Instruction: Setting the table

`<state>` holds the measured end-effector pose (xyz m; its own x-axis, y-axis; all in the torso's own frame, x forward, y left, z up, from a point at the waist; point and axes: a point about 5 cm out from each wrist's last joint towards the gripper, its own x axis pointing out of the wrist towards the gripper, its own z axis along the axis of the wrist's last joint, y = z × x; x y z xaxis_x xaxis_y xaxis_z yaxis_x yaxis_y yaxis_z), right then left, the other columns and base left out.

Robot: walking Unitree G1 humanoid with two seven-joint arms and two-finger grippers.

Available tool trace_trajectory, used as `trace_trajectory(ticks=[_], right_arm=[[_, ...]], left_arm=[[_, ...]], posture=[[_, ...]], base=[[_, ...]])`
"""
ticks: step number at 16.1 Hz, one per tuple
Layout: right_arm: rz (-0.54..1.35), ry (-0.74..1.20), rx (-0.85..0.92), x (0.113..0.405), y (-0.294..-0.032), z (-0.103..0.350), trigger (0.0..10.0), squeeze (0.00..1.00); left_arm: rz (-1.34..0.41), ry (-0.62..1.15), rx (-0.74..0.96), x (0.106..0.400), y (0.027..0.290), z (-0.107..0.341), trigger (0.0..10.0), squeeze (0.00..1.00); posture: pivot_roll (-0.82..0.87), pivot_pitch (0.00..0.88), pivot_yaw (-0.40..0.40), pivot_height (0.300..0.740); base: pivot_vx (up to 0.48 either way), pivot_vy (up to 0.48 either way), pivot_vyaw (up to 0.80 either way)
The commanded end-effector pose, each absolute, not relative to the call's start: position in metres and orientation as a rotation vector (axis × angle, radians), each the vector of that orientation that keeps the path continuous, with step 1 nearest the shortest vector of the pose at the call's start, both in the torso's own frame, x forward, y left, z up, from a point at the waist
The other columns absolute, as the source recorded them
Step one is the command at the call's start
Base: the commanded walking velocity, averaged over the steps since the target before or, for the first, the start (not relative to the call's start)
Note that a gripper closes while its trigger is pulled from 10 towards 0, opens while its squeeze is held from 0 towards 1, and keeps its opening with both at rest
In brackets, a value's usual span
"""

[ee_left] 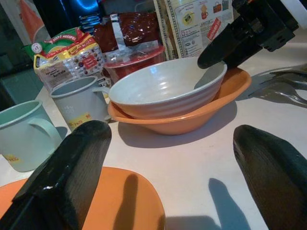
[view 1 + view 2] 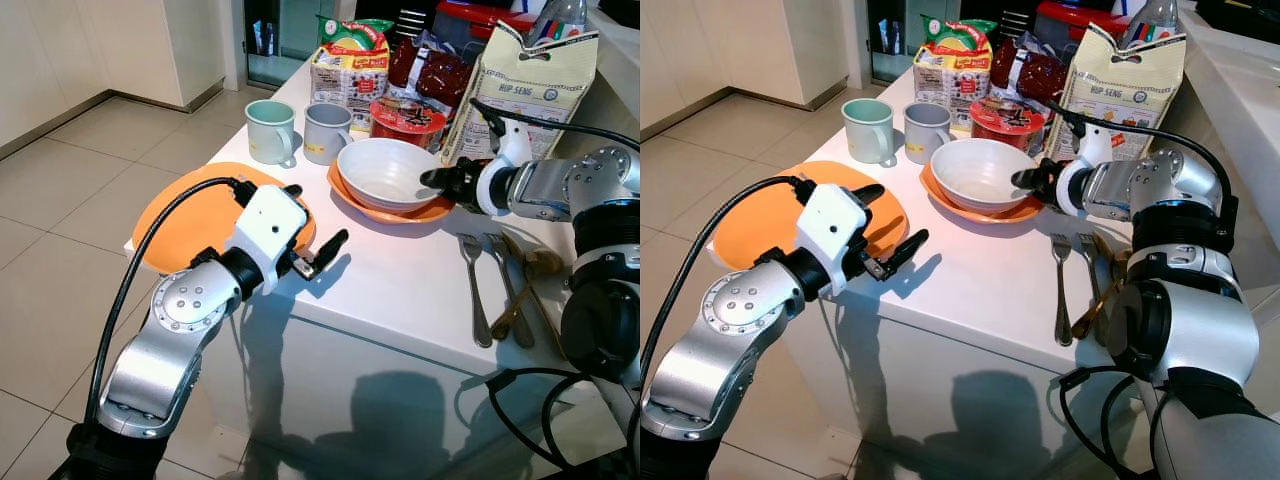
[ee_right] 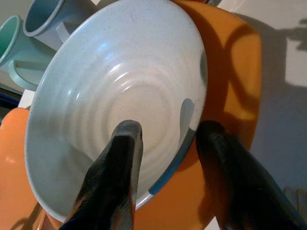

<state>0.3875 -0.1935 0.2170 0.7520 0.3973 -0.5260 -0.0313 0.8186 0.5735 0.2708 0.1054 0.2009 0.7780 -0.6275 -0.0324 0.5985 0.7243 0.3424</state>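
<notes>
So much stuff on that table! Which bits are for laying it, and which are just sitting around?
For setting the table: white bowl, which the right gripper straddles at the rim; orange bowl beneath it; orange plate by the open left gripper; two mugs; cutlery.

Just lying about: noodle packets, red-lidded tub, paper bag.

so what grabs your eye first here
The right pincer straddles the rim of the white bowl, which sits nested in an orange bowl mid-table. Nearer the table's left edge, the left pincer hangs open over an orange plate.
</notes>
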Motion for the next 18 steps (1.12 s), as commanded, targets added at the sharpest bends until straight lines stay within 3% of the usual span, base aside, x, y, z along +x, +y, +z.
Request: trace_trajectory(ticks=[1,18], right_arm=[[0.253,0.701,0.58,0.387,-0.193,0.218,0.0,0.0],[0.257,0.543,0.468,0.385,-0.184,0.253,0.0,0.0]], left_arm=[[-0.698,-0.093,0.356,0.268,0.102,0.202,10.0,0.0],[-0.678,-0.115,0.361,0.279,0.104,0.21,10.0,0.0]], posture=[[0.08,0.0,-0.093,0.74],[0.06,0.0,-0.046,0.74]], base=[[0.0,0.0,0.0],[0.0,0.0,0.0]])
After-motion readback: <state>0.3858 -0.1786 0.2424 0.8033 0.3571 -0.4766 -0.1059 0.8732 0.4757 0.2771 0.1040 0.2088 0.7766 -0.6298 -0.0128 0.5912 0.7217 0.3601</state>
